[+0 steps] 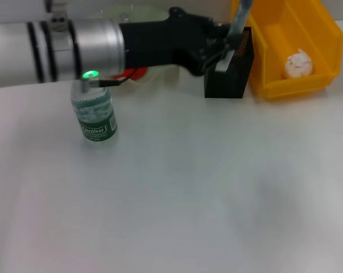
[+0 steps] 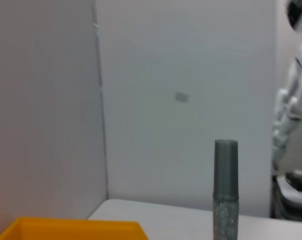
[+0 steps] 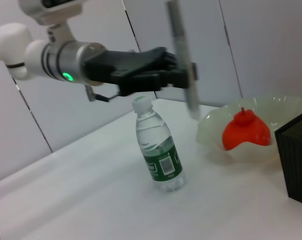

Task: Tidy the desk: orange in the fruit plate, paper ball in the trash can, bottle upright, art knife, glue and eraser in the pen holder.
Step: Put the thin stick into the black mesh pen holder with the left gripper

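Upright at far left, the bottle (image 1: 95, 116) is standing under the left arm, which is reaching rightward across the far side; the left gripper (image 1: 231, 40) is pinching a grey glue stick (image 3: 183, 60) over the pen holder (image 1: 231, 71).

The head camera looks down from above onto the white desk (image 1: 177, 193). The left wrist camera sits low, facing a grey wall (image 2: 181, 75) past the trash can (image 2: 70, 228) rim. The right wrist camera looks level across the desk; it shares the bottle (image 3: 158, 150) and left arm (image 3: 65, 62) with the head view.
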Robot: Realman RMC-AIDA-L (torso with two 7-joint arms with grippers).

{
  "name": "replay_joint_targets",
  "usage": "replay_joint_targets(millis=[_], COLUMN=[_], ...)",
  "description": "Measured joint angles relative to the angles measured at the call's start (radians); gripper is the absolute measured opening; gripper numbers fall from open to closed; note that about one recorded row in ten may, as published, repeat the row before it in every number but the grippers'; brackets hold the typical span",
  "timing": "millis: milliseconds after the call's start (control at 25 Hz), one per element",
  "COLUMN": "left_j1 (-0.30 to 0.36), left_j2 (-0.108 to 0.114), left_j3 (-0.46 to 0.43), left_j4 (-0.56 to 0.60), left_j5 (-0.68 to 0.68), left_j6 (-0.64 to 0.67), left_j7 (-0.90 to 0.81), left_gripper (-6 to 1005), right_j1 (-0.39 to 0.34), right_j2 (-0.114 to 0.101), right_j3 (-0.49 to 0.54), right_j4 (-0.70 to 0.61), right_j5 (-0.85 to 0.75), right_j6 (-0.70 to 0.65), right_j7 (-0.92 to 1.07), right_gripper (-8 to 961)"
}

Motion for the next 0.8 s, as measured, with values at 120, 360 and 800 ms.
replay_joint_targets(millis=[120, 360, 800], left_j1=[-0.051, -0.098, -0.222], left_j2=[-0.001, -0.003, -0.003], left_j3=[0.119, 0.282, 0.434], left_j4=[-0.076, -0.099, -0.220], left_j5=[-0.109, -0.243, -0.444], left_j6=[-0.183, -0.470, -0.784], left_j7=[0.010, 0.003, 0.013], left_gripper=[149, 149, 146], right_j1=[-0.001, 0.019, 0.031], right_j2=[-0.005, -0.017, 0.008], right_j3=[-0.003, -0.011, -0.010], right_j4=[-0.010, -0.011, -0.049], right_j5=[-0.007, -0.026, -0.037], right_j6=[0.002, 0.010, 0.003], right_j7=[0.000, -0.002, -0.005], right_gripper=[607, 607, 607])
